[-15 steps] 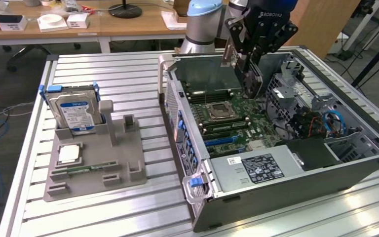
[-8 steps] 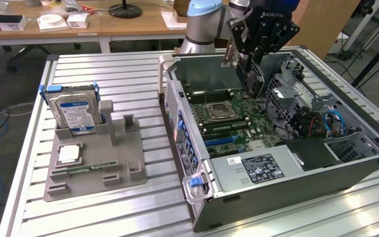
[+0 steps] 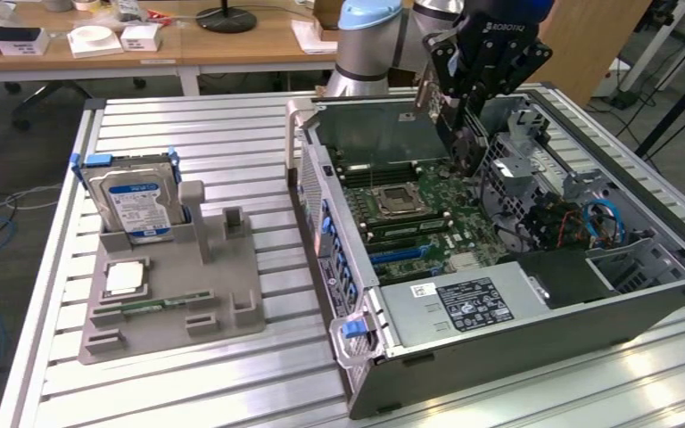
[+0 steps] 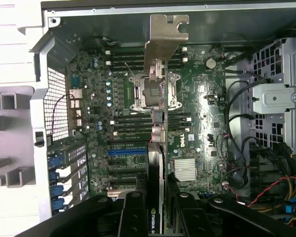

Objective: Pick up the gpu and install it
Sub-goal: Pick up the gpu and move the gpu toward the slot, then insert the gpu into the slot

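Gpu [image 4: 158, 163]: pickup done. Gripper [image 4: 157, 205] fingers [image 4: 134, 210] are clamping it at lower centre and holding it over the motherboard [image 4: 207, 108]. Seating is seemingly still pending.

gpu [image 4: 157, 185] label cut off at the edge (few letters legible), hard drive [image 3: 136, 201] print unreadable

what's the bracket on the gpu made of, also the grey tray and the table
The bracket of the gpu: looks like bare sheet metal, dull silver, bent at the tip.
The grey tray: probably moulded or printed plastic, matte, one even colour.
The table: likely aluminium slats, brushed, with bright reflections.
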